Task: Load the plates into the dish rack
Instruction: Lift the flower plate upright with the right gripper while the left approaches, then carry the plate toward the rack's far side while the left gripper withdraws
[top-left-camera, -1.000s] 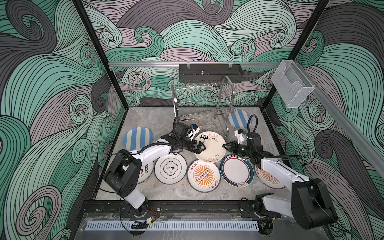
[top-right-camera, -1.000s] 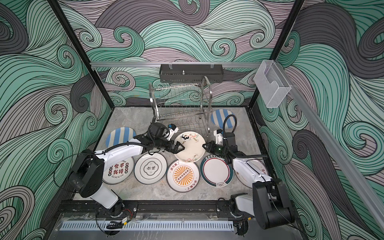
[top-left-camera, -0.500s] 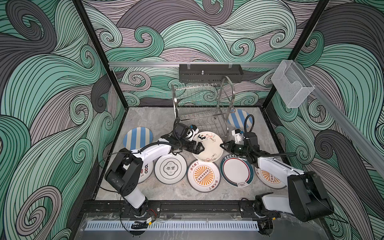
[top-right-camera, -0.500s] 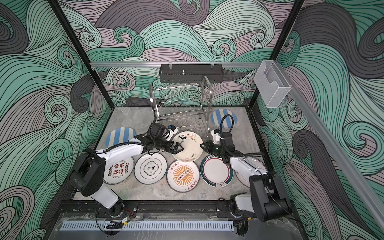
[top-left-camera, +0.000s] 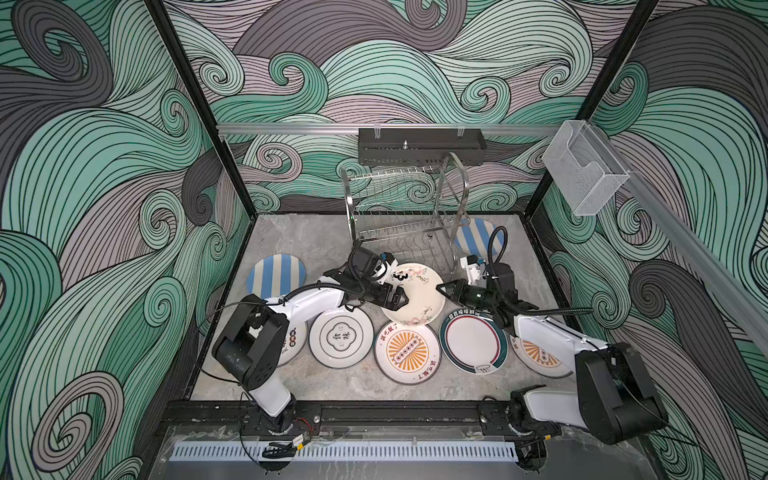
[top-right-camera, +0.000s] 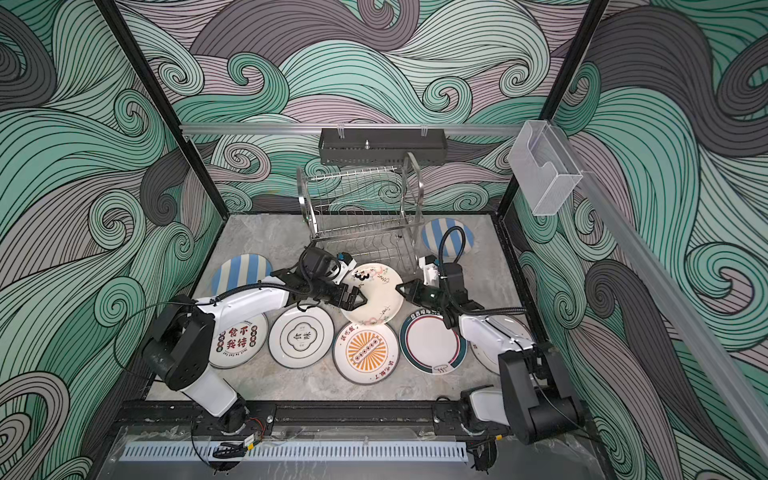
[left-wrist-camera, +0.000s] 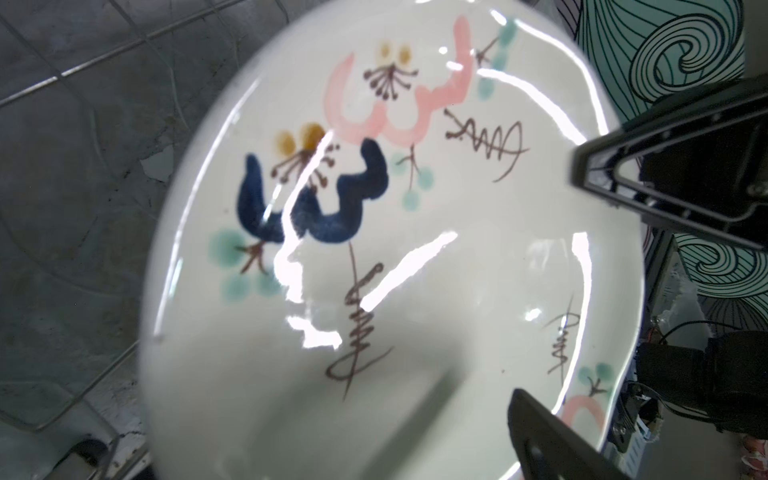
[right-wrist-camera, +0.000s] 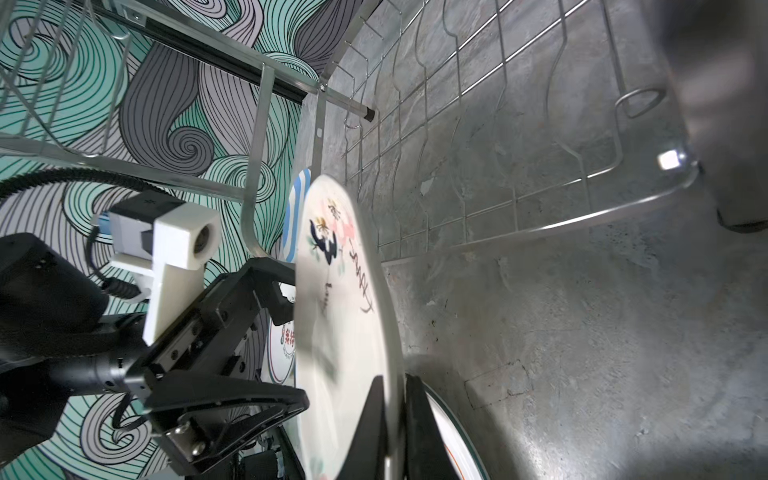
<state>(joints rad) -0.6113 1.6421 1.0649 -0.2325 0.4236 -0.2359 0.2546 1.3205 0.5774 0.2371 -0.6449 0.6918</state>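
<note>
Grey stone-pattern bench inside a cell w/ green wave-print walls; the dish rack stands at the back middle.

The right claw is pressed together on the right rim of the floral plate. In the right wrist view its two fingers sit tight on both sides of the rim. The left claw is at the opposite rim & stands spread. Its fingers are well apart, both in front of the plate's face in the left wrist view; if a pad touches, I cannot tell. The floral plate hangs tilted between both claws, just in front of the rack's lower shelf, w/ its far rim near the shelf's front wire.

Other plates lie flat on the bench:
- Left of the rack: a striped plate.
- Right of the rack: a second striped plate, just beside the rack's leg.
- In front of the rack, a row: red-character plate under the left arm, white plate, sunburst plate, green-rimmed plate, second sunburst plate partly under the right arm.

In both top views the floral plate's near rim overlaps the sunburst plate. Bare bench shows left of the rack, & as a strip in front of the row.
</note>
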